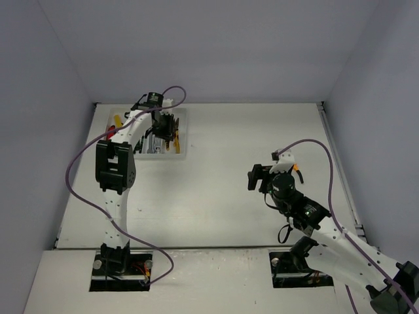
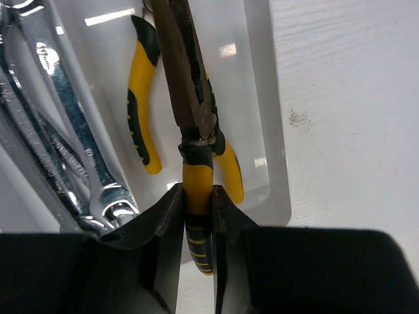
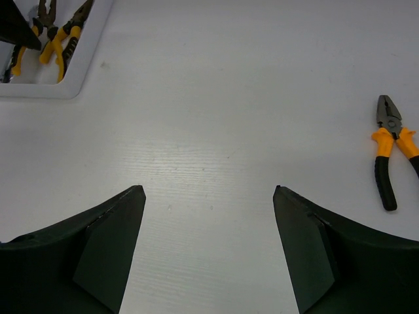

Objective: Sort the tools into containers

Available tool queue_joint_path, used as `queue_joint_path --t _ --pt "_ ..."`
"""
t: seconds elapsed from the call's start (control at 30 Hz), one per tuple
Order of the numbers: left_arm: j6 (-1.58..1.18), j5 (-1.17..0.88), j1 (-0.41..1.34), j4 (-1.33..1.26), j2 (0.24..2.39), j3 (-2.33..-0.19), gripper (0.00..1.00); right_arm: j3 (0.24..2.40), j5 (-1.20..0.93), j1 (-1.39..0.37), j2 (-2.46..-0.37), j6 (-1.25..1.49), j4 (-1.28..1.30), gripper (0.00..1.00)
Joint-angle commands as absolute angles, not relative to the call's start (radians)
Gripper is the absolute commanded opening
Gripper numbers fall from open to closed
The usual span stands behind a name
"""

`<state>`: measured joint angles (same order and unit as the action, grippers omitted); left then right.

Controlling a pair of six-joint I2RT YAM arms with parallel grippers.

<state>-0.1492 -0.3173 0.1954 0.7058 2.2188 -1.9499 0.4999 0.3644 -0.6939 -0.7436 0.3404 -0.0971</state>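
Note:
The white tray (image 1: 182, 149) lies at the table's far left, and my left gripper (image 1: 163, 124) hovers over its right end. In the left wrist view the gripper (image 2: 198, 193) is shut on one yellow-and-black handle of a pair of pliers (image 2: 190, 98), which hangs over the tray's rightmost compartment (image 2: 272, 131). A second pair of yellow-handled pliers (image 2: 141, 111) lies in that compartment. Silver wrenches (image 2: 65, 131) fill the compartment beside it. My right gripper (image 3: 208, 190) is open above bare table. Orange-handled pliers (image 3: 389, 150) lie on the table to its right.
In the right wrist view the tray's corner (image 3: 39, 91) shows at the top left, with pliers (image 3: 55, 39) inside. In the top view the right gripper (image 1: 254, 176) points left at mid-table. White walls close in the table on three sides.

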Motion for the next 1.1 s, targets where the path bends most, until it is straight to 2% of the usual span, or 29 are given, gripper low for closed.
queue_joint_path --t 0.0,0.1,0.27,0.43,0.67,0.9,1.07 --pt "-0.115 -0.293 0.230 0.698 2.204 -2.013 0.15 0.542 0.484 -0.673 -0.792 0.370 -0.111 0.77" --pt "-0.131 -0.260 0.233 0.678 2.200 -1.997 0.23 0.571 0.526 -0.648 -0.835 0.386 -0.077 0.78" --pt "-0.156 -0.229 0.233 0.623 2.120 -1.951 0.43 0.606 0.507 -0.530 -0.926 0.435 -0.012 0.78" --pt "-0.174 -0.199 0.235 0.612 1.955 -1.906 0.50 0.621 0.489 -0.440 -1.001 0.483 0.034 0.78" --pt "-0.266 -0.203 0.262 0.614 1.659 -1.774 0.52 0.634 0.386 -0.246 -1.123 0.511 0.048 0.76" --pt "-0.288 -0.195 0.326 0.568 1.363 -1.503 0.52 0.677 0.293 -0.111 -1.247 0.462 0.044 0.75" --pt "-0.272 -0.212 0.333 0.568 1.199 -1.314 0.52 0.733 0.255 -0.052 -1.372 0.429 0.035 0.69"
